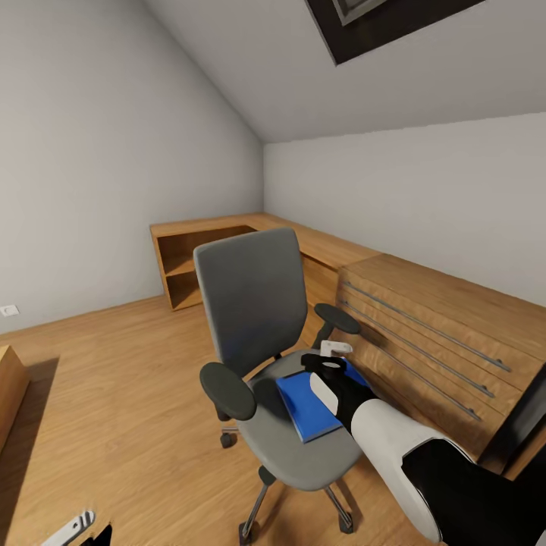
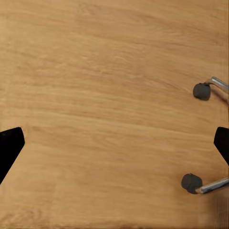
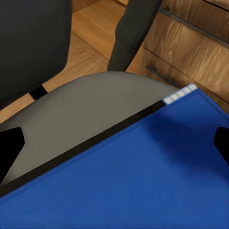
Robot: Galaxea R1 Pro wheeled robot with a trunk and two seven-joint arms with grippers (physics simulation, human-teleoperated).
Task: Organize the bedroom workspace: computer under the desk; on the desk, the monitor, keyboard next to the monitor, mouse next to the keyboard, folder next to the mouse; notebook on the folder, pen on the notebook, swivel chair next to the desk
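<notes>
On the grey seat of the swivel chair (image 1: 280, 364) lies the blue folder (image 1: 307, 406), not yet carried to the desk. The right gripper (image 1: 327, 369) hovers just over it, fingers spread wide and holding nothing, the folder close below in the right wrist view. The left gripper (image 2: 114, 143) hangs open over bare floor (image 2: 95, 95) near two chair casters. I'd judge the folder step barely begun; the other items aren't visible here.

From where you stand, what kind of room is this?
Likely an attic room used as a study: sloped ceiling with a skylight, a swivel chair holding a blue folder, and a wooden chest of drawers.
</notes>
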